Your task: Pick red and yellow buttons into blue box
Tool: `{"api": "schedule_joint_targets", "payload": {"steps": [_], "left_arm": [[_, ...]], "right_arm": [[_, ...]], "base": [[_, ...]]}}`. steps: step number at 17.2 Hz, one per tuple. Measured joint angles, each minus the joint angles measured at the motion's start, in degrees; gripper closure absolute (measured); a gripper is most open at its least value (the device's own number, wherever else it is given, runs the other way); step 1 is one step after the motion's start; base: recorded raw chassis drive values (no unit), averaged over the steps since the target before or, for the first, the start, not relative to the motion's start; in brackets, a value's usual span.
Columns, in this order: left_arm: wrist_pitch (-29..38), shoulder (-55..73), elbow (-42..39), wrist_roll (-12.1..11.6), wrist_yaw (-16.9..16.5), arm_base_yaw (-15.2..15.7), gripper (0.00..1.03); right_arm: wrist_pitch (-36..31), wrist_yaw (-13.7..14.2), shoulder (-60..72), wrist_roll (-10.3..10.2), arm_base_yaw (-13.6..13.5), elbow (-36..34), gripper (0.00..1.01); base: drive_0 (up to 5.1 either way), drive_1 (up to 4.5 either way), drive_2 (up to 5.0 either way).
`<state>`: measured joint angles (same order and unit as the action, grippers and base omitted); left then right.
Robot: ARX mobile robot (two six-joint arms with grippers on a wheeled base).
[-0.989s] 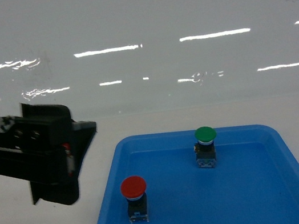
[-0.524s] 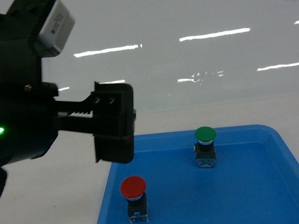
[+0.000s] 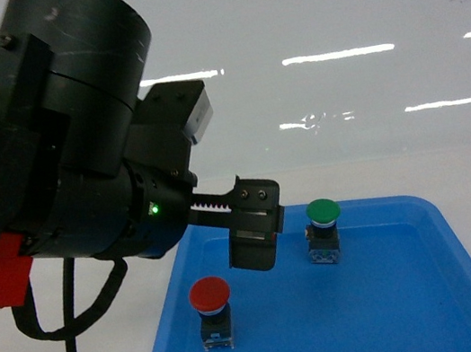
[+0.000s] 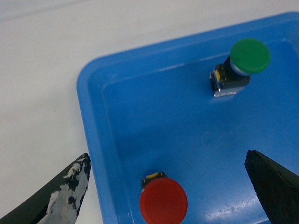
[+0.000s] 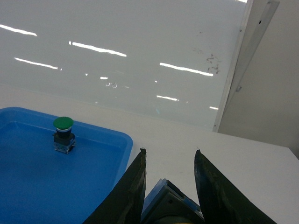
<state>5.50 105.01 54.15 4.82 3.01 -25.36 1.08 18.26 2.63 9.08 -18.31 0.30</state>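
- Left gripper [image 4: 170,186]: jaws spread wide, hanging above the shallow blue tray [image 4: 93,135].
- Red button [image 4: 163,201]: upright, lower centre of the left wrist frame, between the fingertips; tray wall close at left, open floor at right.
- Green button [image 4: 250,56]: upper right, well apart.
- Right gripper [image 5: 168,179]: holding the yellow button, farther off.
- Blue box: unseen.

red button [image 3: 210,295], green button [image 3: 323,212], yellow button, blue tray [image 3: 420,289]
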Motion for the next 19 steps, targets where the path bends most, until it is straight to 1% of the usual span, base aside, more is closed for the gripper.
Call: {"api": "schedule_joint_targets", "payload": {"steps": [1,3,4,6,7,8,9,12,15,16,19], "left_arm": [[0.2,1.5,0.3,0.9,0.8,0.0,0.05],[0.5,4.3,0.4,1.5,3.3,0.3,0.05],[0.7,5.2,0.4,2.1,4.3,0.7,0.05],[0.7,6.2,0.5,2.9,4.9,1.4,0.05],[0.0,6.4,0.5,3.9,4.1,1.6,0.05],[0.3,6.6,0.5,4.4,4.5,1.6,0.05],[0.3,6.6,0.5,5.1,3.8,1.4,0.05],[0.2,6.7,0.1,6.2,3.9,0.1,0.05],[-0.5,6.7,0.0,7.3,3.8,-1.9,0.05],[-0.5,6.7,-0.1,7.3,3.8,-2.5,0.05],[0.5,7.5,-1.2,8.2,3.6,-3.2,0.05]], "right_arm": [[0.0,0.0,0.0,0.0,0.0,0.0,0.72],[0.0,0.0,0.0,0.0,0.0,0.0,0.72],[0.0,0.0,0.0,0.0,0.0,0.0,0.72],[0.0,0.0,0.0,0.0,0.0,0.0,0.72],[0.0,0.0,0.0,0.0,0.0,0.0,0.72],[0.0,0.0,0.0,0.0,0.0,0.0,0.72],[0.0,0.0,0.0,0.0,0.0,0.0,0.72],[0.0,0.0,0.0,0.0,0.0,0.0,0.72],[0.0,0.0,0.0,0.0,0.0,0.0,0.72],[0.0,0.0,0.0,0.0,0.0,0.0,0.72],[0.0,0.0,0.0,0.0,0.0,0.0,0.72]], "base": [[0.0,0.0,0.0],[0.0,0.0,0.0],[0.0,0.0,0.0],[0.0,0.0,0.0],[0.0,0.0,0.0],[0.0,0.0,0.0],[0.0,0.0,0.0],[0.0,0.0,0.0],[0.0,0.0,0.0],[0.0,0.0,0.0],[0.0,0.0,0.0]]}}
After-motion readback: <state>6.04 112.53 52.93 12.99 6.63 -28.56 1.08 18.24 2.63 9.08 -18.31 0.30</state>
